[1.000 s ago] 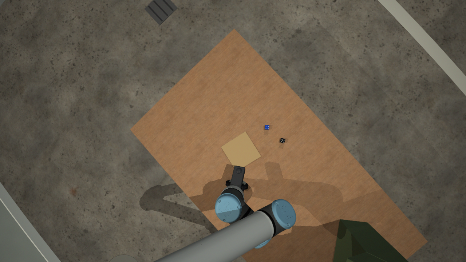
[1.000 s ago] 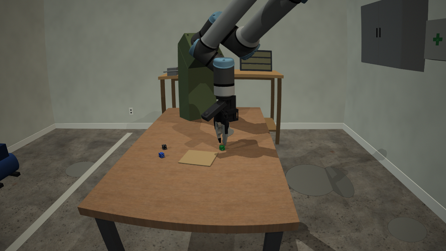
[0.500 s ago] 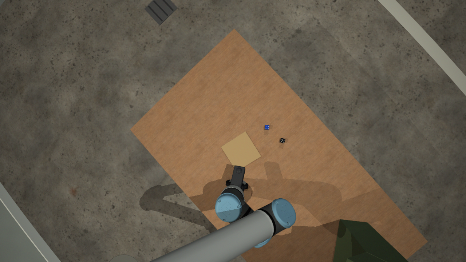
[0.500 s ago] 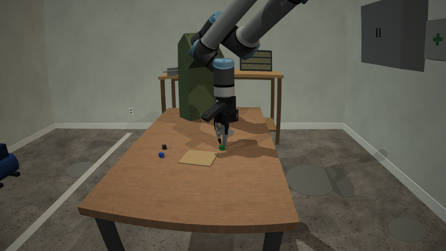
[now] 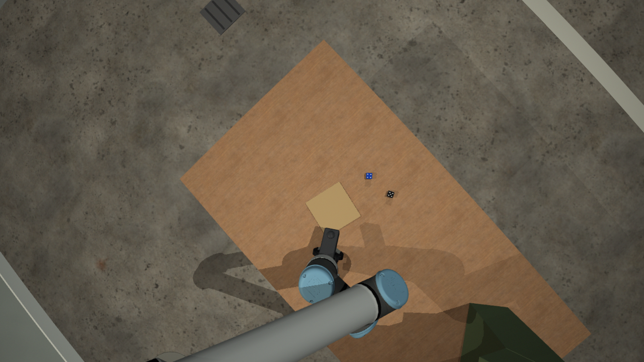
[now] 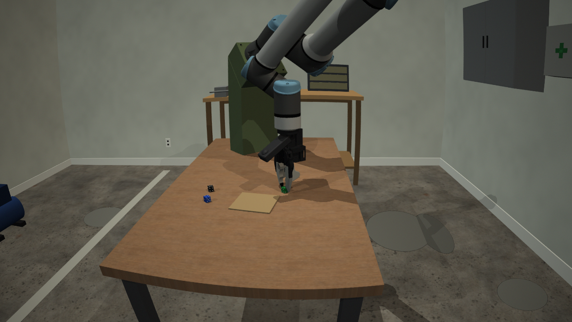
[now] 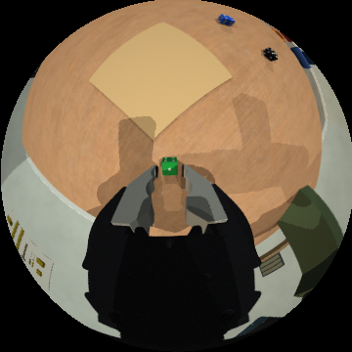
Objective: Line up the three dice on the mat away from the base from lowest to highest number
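Note:
A small green die sits flat on the wooden table just off the near corner of the tan mat; it also shows in the side view. My gripper points straight down with its fingers narrowly open, one fingertip on each side of the green die, low over the table. In the overhead view the wrist hides the die and the fingers. A blue die and a black die lie on the bare table beside the mat, apart from each other.
The green robot pedestal stands at the table's far end. A second wooden table stands behind it against the wall. The arm's shadow falls across the table near the mat.

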Robot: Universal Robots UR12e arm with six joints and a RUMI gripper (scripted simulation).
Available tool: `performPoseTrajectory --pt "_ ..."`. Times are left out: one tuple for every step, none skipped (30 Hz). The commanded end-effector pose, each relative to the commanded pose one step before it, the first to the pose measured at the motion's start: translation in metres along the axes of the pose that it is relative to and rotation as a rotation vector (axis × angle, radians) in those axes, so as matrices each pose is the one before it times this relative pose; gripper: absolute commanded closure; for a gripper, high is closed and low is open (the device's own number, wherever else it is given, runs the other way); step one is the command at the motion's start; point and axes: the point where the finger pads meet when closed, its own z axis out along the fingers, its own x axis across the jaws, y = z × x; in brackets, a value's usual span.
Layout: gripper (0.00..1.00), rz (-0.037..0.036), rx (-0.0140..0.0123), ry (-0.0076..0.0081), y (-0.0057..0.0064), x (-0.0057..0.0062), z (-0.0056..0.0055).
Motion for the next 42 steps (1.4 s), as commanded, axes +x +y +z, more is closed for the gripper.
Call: performPoseTrajectory --pt "0.79 -0.00018 0.00046 -0.00051 -0.00004 -0.0002 0.00259" --pt "0.79 0.0 0.0 0.0 0.0 0.0 0.00043" --pt "0.79 0.0 0.0 0.0 0.0 0.0 0.00028" --pt "0.79 0.0 0.0 0.0 0.0 0.0 0.00016" --pt "0.79 0.0 0.0 0.0 0.0 0.0 0.00006" --pt "0.79 0.0 0.0 0.0 0.0 0.0 0.00001" --pt "0.79 0.0 0.0 0.0 0.0 0.0 0.0" --pt "0.79 0.0 0.0 0.0 0.0 0.0 0.0" --pt "0.79 0.0 0.0 0.0 0.0 0.0 0.0" --pt "0.79 0.0 0.0 0.0 0.0 0.0 0.0" --pt "0.79 0.0 0.0 0.0 0.0 0.0 0.0" --pt "0.79 0.0 0.0 0.0 0.0 0.0 0.0" --pt "0.79 0.0 0.0 0.0 0.0 0.0 0.0" --pt "0.79 0.0 0.0 0.0 0.0 0.0 0.0" --pt "0.79 0.0 0.0 0.0 0.0 0.0 0.0" --pt "0.79 0.0 0.0 0.0 0.0 0.0 0.0" --pt "0.79 0.0 0.0 0.0 0.0 0.0 0.0" --pt "0.79 0.0 0.0 0.0 0.0 0.0 0.0" --pt "0.79 0.0 0.0 0.0 0.0 0.0 0.0" --pt "0.79 0.0 0.0 0.0 0.0 0.0 0.0" --pt "0.79 0.0 0.0 0.0 0.0 0.0 0.0" --pt "0.79 0.0 0.0 0.0 0.0 0.0 0.0" --pt "0.79 0.0 0.0 0.0 0.0 0.0 0.0" --pt "0.79 0.0 0.0 0.0 0.0 0.0 0.0" --pt "0.79 0.0 0.0 0.0 0.0 0.0 0.0" --pt "0.79 0.0 0.0 0.0 0.0 0.0 0.0" --pt "0.79 0.0 0.0 0.0 0.0 0.0 0.0" --pt "0.79 0.0 0.0 0.0 0.0 0.0 0.0" --pt "0.79 0.0 0.0 0.0 0.0 0.0 0.0" --pt "0.79 0.0 0.0 0.0 0.0 0.0 0.0" --pt "0.79 0.0 0.0 0.0 0.0 0.0 0.0" --pt "0.79 0.0 0.0 0.0 0.0 0.0 0.0" --pt "0.79 0.0 0.0 0.0 0.0 0.0 0.0" --pt "0.79 0.0 0.0 0.0 0.0 0.0 0.0" --pt "0.79 0.0 0.0 0.0 0.0 0.0 0.0" --pt "0.79 0.0 0.0 0.0 0.0 0.0 0.0" --pt "0.79 0.0 0.0 0.0 0.0 0.0 0.0" --pt "0.79 0.0 0.0 0.0 0.0 0.0 0.0" --pt "0.79 0.0 0.0 0.0 0.0 0.0 0.0" --pt "0.79 0.0 0.0 0.0 0.0 0.0 0.0" --pt "0.97 0.0 0.0 0.0 0.0 0.0 0.0" --pt "0.97 0.0 0.0 0.0 0.0 0.0 0.0"
